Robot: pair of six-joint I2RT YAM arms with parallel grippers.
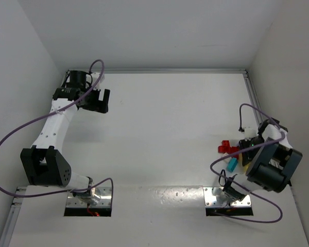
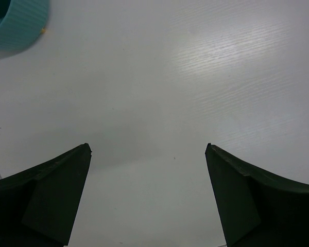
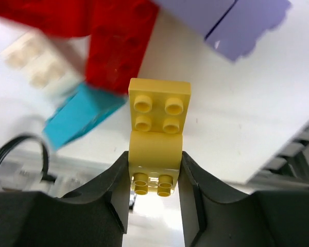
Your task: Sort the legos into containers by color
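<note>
Between the fingers of the right pincer (image 3: pixel 154 157) sits a yellow brick (image 3: pixel 157 123). Both fingers press on its sides, so this pincer is closed on the brick. Whether the brick is already off the table (image 2: pixel 195 77) cannot be told.

Just ahead of the fingertips lies a red brick (image 3: pixel 118 51). A cyan brick (image 3: pixel 82 116) lies ahead and to the left, and its corner seems to touch the yellow one. A pale brick (image 3: pixel 36 64) is further to the left, and a purple brick (image 3: pixel 237 20) is ahead to the right, apart from the yellow one.

The left pincer (image 2: pixel 148 149) is wide open and holds nothing, with only bare table between its fingers. The bowl (image 2: pixel 15 25) is ahead of it and to its left, and only a part of the ribbed wall shows. It is well apart from the right pincer and the pile.

The step in hand seems to be the picking of the yellow brick. The next move calls for a straight lift, so that the cyan and red neighbours are not dragged along. Then comes a long carry across the table to the bowl. The compartments are not visible, so the place for yellow cannot be told.
</note>
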